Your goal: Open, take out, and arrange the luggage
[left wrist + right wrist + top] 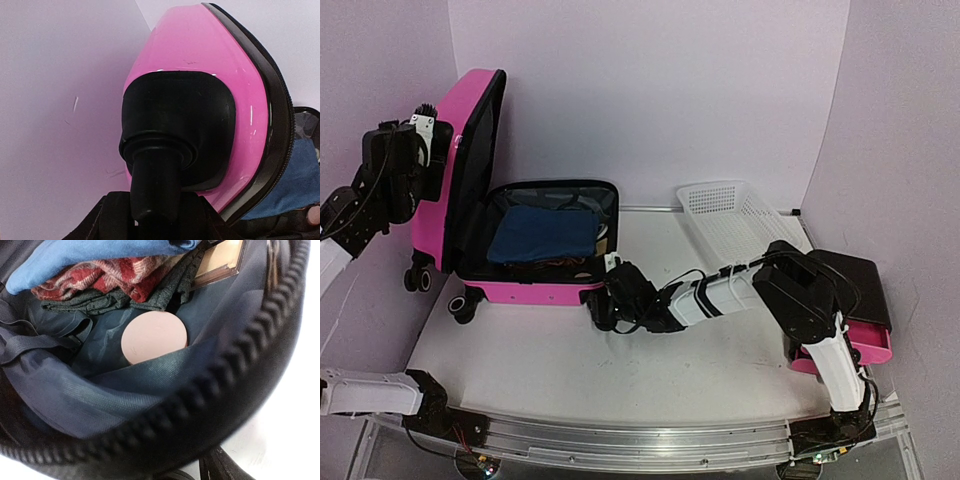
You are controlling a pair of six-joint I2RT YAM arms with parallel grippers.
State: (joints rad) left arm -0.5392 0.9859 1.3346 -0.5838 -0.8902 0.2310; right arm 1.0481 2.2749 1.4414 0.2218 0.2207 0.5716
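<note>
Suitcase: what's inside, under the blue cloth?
In the suitcase: blue folded cloth on top, red plaid fabric then dark grey fabric beneath. Beside them, a round pale-pink disc and a tan flat item. Under that stack: hidden.

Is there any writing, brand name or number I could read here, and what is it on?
None: no text can be read in any view.
The pink suitcase shows only plain shell and dark lining.
The white basket shows no label.

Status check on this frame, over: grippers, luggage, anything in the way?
Left gripper at the raised lid's outside, right gripper at near rim of luggage; left about half open, right fingers' spread unclear. Luggage open, blue cloth inside. No obstruction seen.
</note>
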